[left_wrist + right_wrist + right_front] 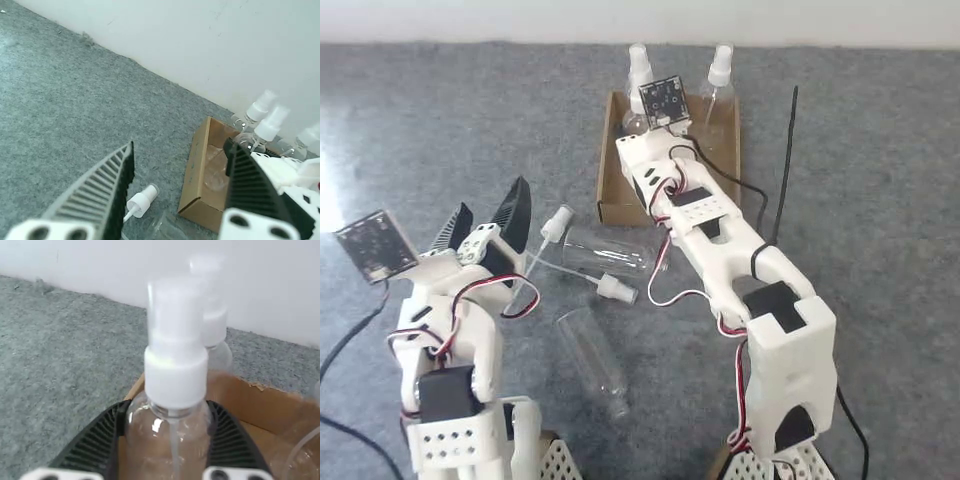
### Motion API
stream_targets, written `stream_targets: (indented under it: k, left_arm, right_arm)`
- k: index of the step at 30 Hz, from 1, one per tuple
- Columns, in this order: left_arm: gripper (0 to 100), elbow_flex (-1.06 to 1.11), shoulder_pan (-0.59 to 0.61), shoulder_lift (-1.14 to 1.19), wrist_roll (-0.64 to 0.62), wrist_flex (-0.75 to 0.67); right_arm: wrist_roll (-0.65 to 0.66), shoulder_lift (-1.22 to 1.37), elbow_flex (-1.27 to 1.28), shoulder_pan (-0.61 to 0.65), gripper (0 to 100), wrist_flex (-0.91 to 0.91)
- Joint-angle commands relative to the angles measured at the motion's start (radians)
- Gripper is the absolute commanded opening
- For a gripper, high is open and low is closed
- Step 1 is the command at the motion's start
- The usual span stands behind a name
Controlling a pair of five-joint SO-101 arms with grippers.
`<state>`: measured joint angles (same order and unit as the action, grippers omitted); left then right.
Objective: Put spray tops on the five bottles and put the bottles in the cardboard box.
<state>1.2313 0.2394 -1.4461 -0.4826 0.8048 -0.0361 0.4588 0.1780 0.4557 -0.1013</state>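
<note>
The left gripper [179, 150] hangs above the grey mat [440, 120] with its jaws spread wide and nothing between them. Just ahead of and below its tips lies a loose spray top [141, 200], dip tube sticking out. Just beyond that, a bare bottle [610, 250] lies on its side. A second spray top [617, 290] and a second bare bottle [592, 355] lie nearer the arm's base, off to the gripper's right. These bottles look empty, clear and thin-walled, so probably light, slick, quick to roll and likely to dent under a hard squeeze. The sound hold is across the round body near its middle. The tops are best taken by the ribbed collar, never the thin tube, which would bend. Further right, the right gripper [167, 407] reaches into the cardboard box [612, 180] and pinches a capped bottle [170, 440] at the shoulder, a jaw pressed to each side. The bottle stands upright, its white sprayer [175, 365] rising just above the jaws, with another capped bottle [720, 75] standing beyond it.
</note>
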Motion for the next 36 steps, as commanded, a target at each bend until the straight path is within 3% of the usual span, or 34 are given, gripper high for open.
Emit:
stream_targets:
  k: [1, 8, 32, 36]
  left_arm:
    - [28, -0.007, -0.005, -0.012, -0.005, -0.029]
    - [28, -0.007, -0.005, -0.012, -0.003, -0.031]
    - [28, -0.007, -0.006, -0.012, 0.028, -0.031]
    - [28, -0.007, -0.006, -0.012, 0.028, -0.031]
  right_arm:
    - [0.002, -0.019, -0.069, -0.007, 11.8, 0.008]
    - [0.002, -0.019, -0.064, 0.010, 22.9, 0.027]
    - [0.066, -0.021, -0.066, 0.016, 22.8, 0.048]
    - [0.066, -0.021, -0.064, 0.016, 31.8, 0.048]
